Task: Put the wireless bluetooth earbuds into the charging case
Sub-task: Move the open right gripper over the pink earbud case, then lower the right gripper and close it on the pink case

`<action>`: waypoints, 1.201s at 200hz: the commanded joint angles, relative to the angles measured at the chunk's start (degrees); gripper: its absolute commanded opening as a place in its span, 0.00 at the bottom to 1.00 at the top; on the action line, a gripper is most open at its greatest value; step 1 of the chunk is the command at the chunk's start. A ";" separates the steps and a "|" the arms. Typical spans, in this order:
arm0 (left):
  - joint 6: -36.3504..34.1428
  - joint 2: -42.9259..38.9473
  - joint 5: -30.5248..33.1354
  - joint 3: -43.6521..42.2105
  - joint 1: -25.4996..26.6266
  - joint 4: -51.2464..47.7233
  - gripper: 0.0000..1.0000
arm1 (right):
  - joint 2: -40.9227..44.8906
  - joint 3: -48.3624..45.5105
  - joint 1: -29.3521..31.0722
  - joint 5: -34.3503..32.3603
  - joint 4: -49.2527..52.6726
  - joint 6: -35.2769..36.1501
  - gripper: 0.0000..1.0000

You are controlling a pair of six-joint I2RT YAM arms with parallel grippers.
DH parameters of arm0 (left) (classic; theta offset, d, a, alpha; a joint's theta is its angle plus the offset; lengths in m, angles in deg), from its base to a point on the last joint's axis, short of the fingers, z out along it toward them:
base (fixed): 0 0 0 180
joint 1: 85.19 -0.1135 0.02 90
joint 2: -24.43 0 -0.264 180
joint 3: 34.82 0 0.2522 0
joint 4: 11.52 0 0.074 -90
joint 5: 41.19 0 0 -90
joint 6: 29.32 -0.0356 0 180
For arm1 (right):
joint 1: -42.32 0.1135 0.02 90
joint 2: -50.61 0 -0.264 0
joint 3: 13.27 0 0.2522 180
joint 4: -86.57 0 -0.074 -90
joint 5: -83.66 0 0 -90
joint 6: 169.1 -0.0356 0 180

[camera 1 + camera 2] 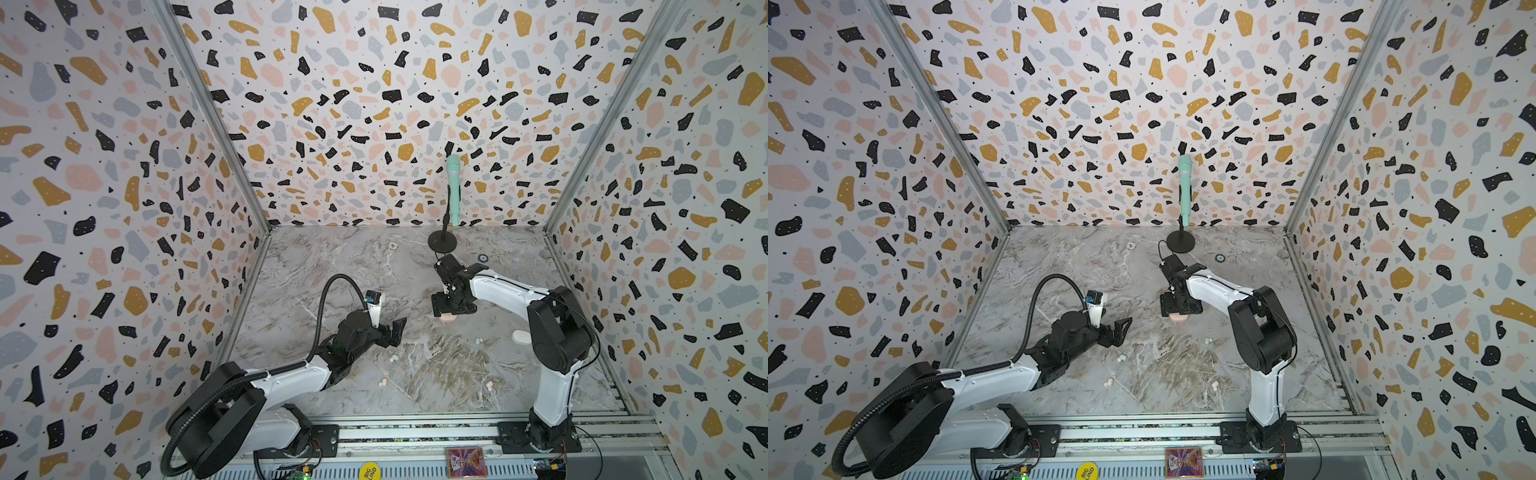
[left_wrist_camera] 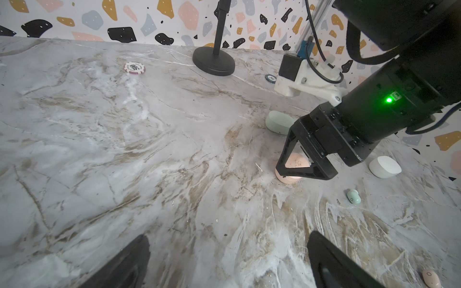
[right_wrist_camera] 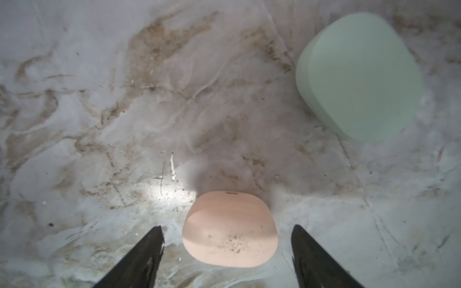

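Note:
A closed pink charging case (image 3: 229,229) lies on the marble table. My right gripper (image 3: 226,227) hangs over it, open, one finger on each side with a gap to the case on both. In both top views this gripper (image 1: 451,309) covers most of the pink case (image 1: 1178,318). My left gripper (image 1: 397,330) is open and empty to the left, above bare marble (image 2: 228,237). The earbuds lie loose: a mint pair (image 1: 478,341) and pink ones (image 1: 383,382) (image 1: 489,385) nearer the front.
A mint case (image 3: 359,77) lies just beyond the pink one. A white case (image 1: 521,336) sits beside the right arm. A mint microphone (image 1: 453,187) on a black stand (image 1: 441,241) is at the back, with poker chips (image 2: 134,67) (image 2: 270,77) nearby. Patterned walls enclose three sides.

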 commanded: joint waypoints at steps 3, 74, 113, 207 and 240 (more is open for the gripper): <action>0.57 0.22 -1.15 0.37 -0.68 3.06 1.00 | -0.31 1.50 0.26 -1.76 1.32 -0.52 0.79; 0.93 0.54 -2.17 0.23 -1.40 3.62 1.00 | -2.05 2.21 0.24 -1.33 1.17 -0.06 0.77; 1.10 0.57 -2.35 0.07 -1.56 3.81 1.00 | -0.79 1.52 0.30 -1.74 0.83 -0.41 0.73; 1.19 0.48 -2.70 -0.02 -1.76 3.99 1.00 | 0.93 1.16 0.56 -1.18 1.01 -1.03 0.71; 1.26 0.44 -2.70 -0.02 -1.83 4.02 1.00 | 1.13 1.15 0.49 -0.96 1.16 -1.21 0.71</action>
